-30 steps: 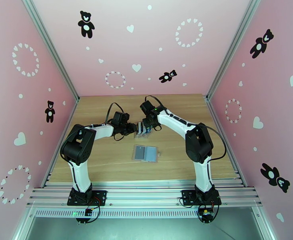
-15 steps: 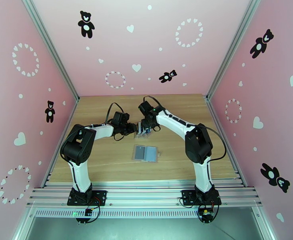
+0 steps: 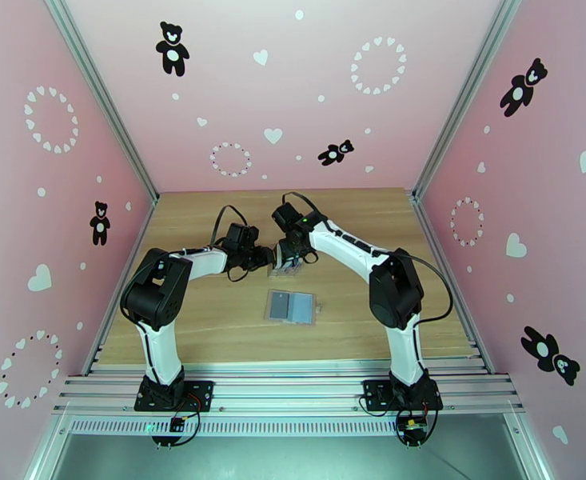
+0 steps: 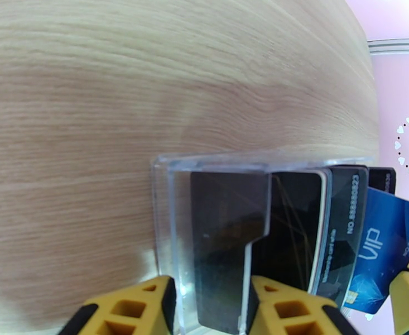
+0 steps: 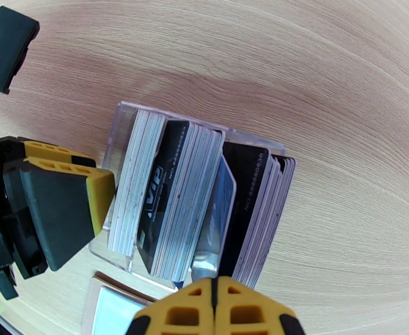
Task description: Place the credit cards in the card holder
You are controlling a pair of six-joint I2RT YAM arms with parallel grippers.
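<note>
Thin rectangular plastic credit cards (image 5: pixel 171 196), black, white-edged and blue: packed upright on edge in a clear stand (image 5: pixel 120 115), right at the left gripper (image 4: pixel 210 314). One glossy blue VIP card (image 4: pixel 383 252) tilted out of the row, lower end pinched in the closed right gripper (image 5: pixel 214 300). Small tan-edged booklet card holder (image 3: pixel 291 307) lying open and flat, nearer the bases than both grippers.

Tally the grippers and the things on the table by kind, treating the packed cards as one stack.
Grippers: 2, left gripper and right gripper
Clear card stand: 1
Card stack in it: 1
Blue card, tilted out: 1
Card holder: 1
Total: 6
</note>
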